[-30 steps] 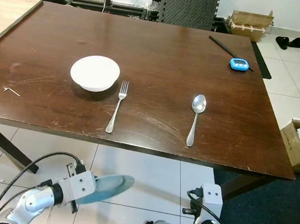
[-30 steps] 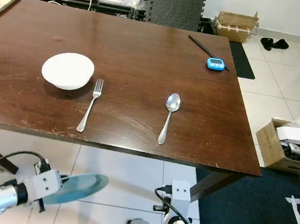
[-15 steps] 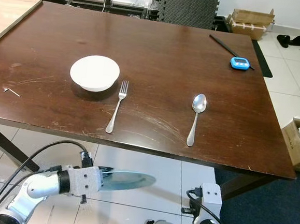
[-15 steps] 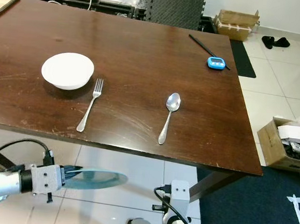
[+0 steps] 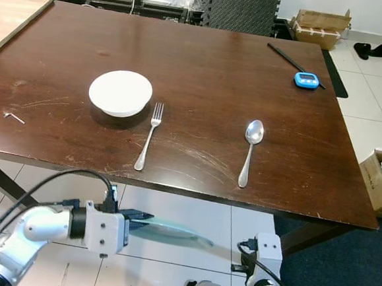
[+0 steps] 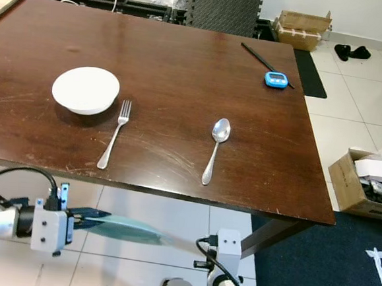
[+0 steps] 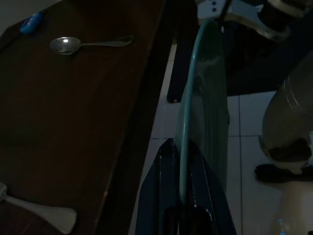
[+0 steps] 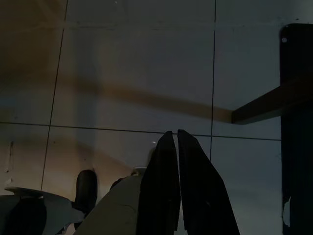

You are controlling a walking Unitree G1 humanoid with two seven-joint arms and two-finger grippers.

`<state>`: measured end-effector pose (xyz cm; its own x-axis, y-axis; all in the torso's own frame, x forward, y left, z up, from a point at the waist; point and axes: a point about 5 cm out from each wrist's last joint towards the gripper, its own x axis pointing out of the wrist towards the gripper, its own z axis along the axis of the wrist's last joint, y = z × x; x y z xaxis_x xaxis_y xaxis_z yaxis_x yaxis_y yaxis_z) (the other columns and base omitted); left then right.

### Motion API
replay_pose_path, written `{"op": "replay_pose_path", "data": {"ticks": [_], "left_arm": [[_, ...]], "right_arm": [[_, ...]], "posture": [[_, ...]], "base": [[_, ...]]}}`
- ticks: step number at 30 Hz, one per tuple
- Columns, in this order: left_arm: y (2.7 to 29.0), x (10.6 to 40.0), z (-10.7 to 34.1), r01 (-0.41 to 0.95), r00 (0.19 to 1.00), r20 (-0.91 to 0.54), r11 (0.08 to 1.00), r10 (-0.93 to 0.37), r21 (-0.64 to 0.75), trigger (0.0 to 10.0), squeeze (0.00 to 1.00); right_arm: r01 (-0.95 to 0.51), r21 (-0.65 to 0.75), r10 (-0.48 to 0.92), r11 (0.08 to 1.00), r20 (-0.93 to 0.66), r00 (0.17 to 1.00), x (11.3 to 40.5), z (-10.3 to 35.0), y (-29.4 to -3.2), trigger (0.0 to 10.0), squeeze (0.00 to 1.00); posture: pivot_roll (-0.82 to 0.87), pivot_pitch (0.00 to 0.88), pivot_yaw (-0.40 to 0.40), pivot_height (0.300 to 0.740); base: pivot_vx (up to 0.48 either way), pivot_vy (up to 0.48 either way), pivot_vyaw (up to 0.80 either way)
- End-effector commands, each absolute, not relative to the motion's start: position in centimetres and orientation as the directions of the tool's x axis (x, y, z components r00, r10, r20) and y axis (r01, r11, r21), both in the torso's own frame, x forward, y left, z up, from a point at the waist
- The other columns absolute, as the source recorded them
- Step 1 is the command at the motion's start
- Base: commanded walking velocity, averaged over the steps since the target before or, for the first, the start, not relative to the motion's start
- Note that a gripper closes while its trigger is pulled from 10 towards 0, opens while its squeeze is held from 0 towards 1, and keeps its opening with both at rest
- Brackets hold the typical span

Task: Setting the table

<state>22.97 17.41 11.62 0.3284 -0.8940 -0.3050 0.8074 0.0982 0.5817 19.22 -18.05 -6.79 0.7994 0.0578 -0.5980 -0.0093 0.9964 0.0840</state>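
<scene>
Three pieces lie set on the bench point(image 5: 204, 58): bowl point(image 5: 120, 92), fork point(image 5: 149, 136), spoon point(image 5: 249, 151); my left claw point(image 5: 140, 216) pinches the plate point(image 5: 171, 229), unplaced, at 6 o'clock.

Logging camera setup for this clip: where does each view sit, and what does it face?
Left eye: head, looking down at table; left gripper holds plate.
Right eye: same scene; fork and spoon shared.
Left wrist: along its fingers clamping the plate's rim, table edge beside.
Right wrist: right gripper over floor tiles.

Blue timer point(image 5: 305, 80), cardboard boxes point(image 5: 321, 29), black slippers point(image 5: 369, 51)
</scene>
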Motion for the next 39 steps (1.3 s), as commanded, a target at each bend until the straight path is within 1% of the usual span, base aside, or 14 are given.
{"op": "replay_pose_path", "data": {"ticks": [1, 5, 17, 20, 21, 23, 26, 28, 29, 31, 32, 33, 34, 39], "left_arm": [[17.6, 23.1, 12.7, 0.808, 0.325, -0.304, 0.095, -0.895, 0.582, 10.0, 0.00], [17.5, 23.0, 15.1, 0.826, 0.306, -0.285, 0.105, -0.908, 0.554, 10.0, 0.00], [16.5, 23.3, 18.7, 0.850, 0.255, -0.243, 0.097, -0.936, 0.517, 10.0, 0.00], [16.1, 23.3, 20.5, 0.866, 0.245, -0.189, 0.127, -0.951, 0.483, 10.0, 0.00], [16.0, 23.9, 22.0, 0.857, 0.284, -0.108, 0.202, -0.953, 0.474, 10.0, 0.00], [16.1, 24.1, 22.4, 0.851, 0.302, -0.082, 0.230, -0.950, 0.471, 10.0, 0.00], [16.7, 26.1, 23.1, 0.806, 0.437, -0.018, 0.382, -0.899, 0.452, 10.0, 0.00], [17.1, 27.9, 23.2, 0.737, 0.551, 0.002, 0.488, -0.835, 0.467, 10.0, 0.00], [17.1, 27.9, 23.2, 0.737, 0.551, 0.002, 0.488, -0.835, 0.467, 10.0, 0.00], [17.0, 29.2, 23.6, 0.693, 0.629, 0.066, 0.598, -0.774, 0.403, 10.0, 0.00], [17.0, 29.2, 23.6, 0.693, 0.629, 0.066, 0.598, -0.774, 0.403, 10.0, 0.00], [16.1, 30.0, 24.0, 0.679, 0.678, 0.143, 0.689, -0.721, 0.255, 10.0, 0.00], [15.5, 30.4, 24.1, 0.670, 0.699, 0.168, 0.719, -0.695, 0.185, 10.0, 0.00], [13.7, 31.3, 23.5, 0.629, 0.766, 0.205, 0.777, -0.609, -0.042, 10.0, 0.00]], "right_arm": [[-0.013, 0.077, 0.057, 0.997, -0.601, 0.797, 19.1, -6.8, -18.2, 10.0, 0.00], [-0.014, 0.074, 0.056, 0.997, -0.601, 0.798, 19.1, -6.8, -18.5, 10.0, 0.00], [-0.023, 0.075, 0.064, 0.997, -0.603, 0.795, 19.1, -6.8, -18.4, 10.0, 0.00], [-0.024, 0.075, 0.065, 0.997, -0.603, 0.795, 19.1, -6.8, -18.4, 10.0, 0.00], [-0.025, 0.076, 0.066, 0.997, -0.603, 0.795, 19.0, -6.9, -18.4, 10.0, 0.00], [-0.025, 0.076, 0.066, 0.997, -0.604, 0.794, 19.0, -6.9, -18.4, 10.0, 0.00], [-0.026, 0.076, 0.067, 0.997, -0.605, 0.793, 18.9, -6.9, -18.4, 10.0, 0.00], [-0.027, 0.075, 0.067, 0.997, -0.605, 0.793, 18.9, -6.9, -18.4, 10.0, 0.00], [-0.027, 0.075, 0.067, 0.997, -0.605, 0.793, 18.9, -6.9, -18.4, 10.0, 0.00], [-0.027, 0.075, 0.068, 0.997, -0.606, 0.793, 18.9, -6.9, -18.4, 10.0, 0.00], [-0.027, 0.075, 0.068, 0.997, -0.606, 0.793, 18.9, -6.9, -18.4, 10.0, 0.00], [-0.026, 0.074, 0.066, 0.997, -0.606, 0.793, 18.9, -6.9, -18.5, 10.0, 0.00], [-0.025, 0.074, 0.065, 0.997, -0.606, 0.793, 18.9, -6.9, -18.5, 10.0, 0.00], [-0.023, 0.073, 0.062, 0.997, -0.606, 0.793, 18.8, -6.9, -18.6, 10.0, 0.00]], "posture": [[0.06, 0.062, 0.005, 0.740], [0.06, 0.060, -0.005, 0.740], [0.06, 0.062, -0.010, 0.740], [0.06, 0.064, -0.011, 0.740], [0.06, 0.066, -0.012, 0.740], [0.06, 0.066, -0.012, 0.740], [0.06, 0.069, -0.013, 0.740], [0.06, 0.072, -0.014, 0.740], [0.06, 0.072, -0.014, 0.740], [0.05, 0.075, -0.013, 0.740], [0.05, 0.075, -0.013, 0.740], [0.05, 0.075, -0.013, 0.740], [0.05, 0.079, -0.012, 0.740], [0.04, 0.083, -0.011, 0.740]], "base": [[0.000, 0.000, 0.00], [0.000, 0.000, 0.00], [0.000, 0.000, 0.00], [0.000, 0.000, 0.00], [0.000, 0.000, 0.00], [0.000, 0.000, 0.00], [0.000, 0.000, 0.00], [0.000, 0.000, 0.00], [0.000, 0.000, 0.00], [0.000, 0.000, 0.00], [0.000, 0.000, 0.00], [0.000, 0.000, 0.00], [0.000, 0.000, 0.00], [0.000, 0.000, 0.00]]}}
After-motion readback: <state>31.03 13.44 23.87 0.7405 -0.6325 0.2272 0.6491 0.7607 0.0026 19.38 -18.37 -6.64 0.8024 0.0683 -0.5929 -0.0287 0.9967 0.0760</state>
